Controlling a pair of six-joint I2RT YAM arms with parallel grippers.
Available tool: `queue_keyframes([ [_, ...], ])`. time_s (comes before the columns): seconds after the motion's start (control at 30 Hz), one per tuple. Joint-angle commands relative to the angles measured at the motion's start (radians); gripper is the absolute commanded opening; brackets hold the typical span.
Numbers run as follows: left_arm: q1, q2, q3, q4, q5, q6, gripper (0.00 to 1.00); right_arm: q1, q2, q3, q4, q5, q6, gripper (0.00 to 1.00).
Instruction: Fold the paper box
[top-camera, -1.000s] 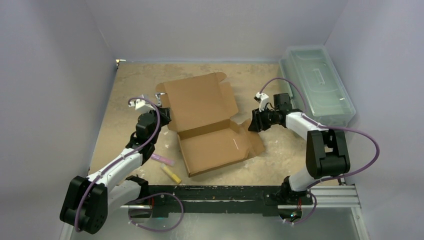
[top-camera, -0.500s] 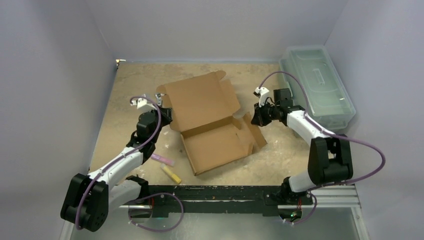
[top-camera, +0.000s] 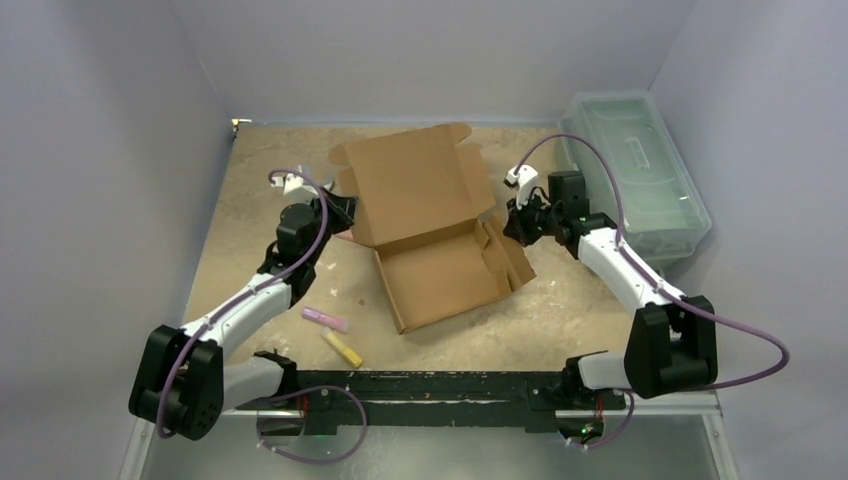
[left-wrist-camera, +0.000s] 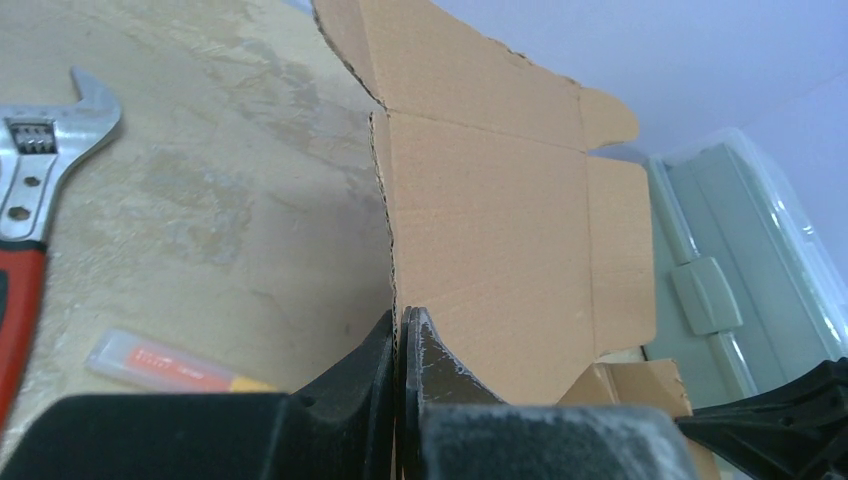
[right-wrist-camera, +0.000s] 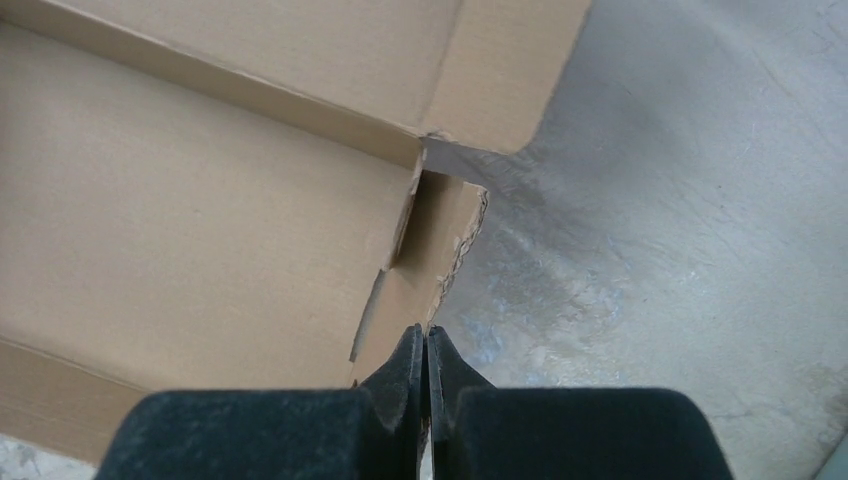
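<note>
**Top view.** Your box (top-camera: 430, 225) sits mid-table (top-camera: 260, 170) between the two arms. Its tray faces the near edge and its lid panel tilts up toward the back wall.

**Left wrist view.** Your left gripper (left-wrist-camera: 400, 325) is closed on the lid's left edge, with cardboard pinched between the fingers. A wrench (left-wrist-camera: 30, 170) lies on the table to the left of the box.

**Right wrist view.** Your right gripper (right-wrist-camera: 427, 338) is closed on the tip of a side flap at the box's right.

A green bin (top-camera: 635, 170) stands at the far right.
</note>
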Motion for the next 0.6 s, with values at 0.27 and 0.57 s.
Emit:
queue_keyframes([
  [0.27, -0.03, 0.044, 0.1, 0.044, 0.075, -0.015, 0.0, 0.094, -0.032, 0.139, 0.018, 0.198, -0.067, 0.0],
  [0.57, -0.076, 0.123, 0.139, 0.064, 0.094, 0.042, 0.0, 0.213, 0.034, 0.174, 0.053, 0.449, -0.122, 0.0],
])
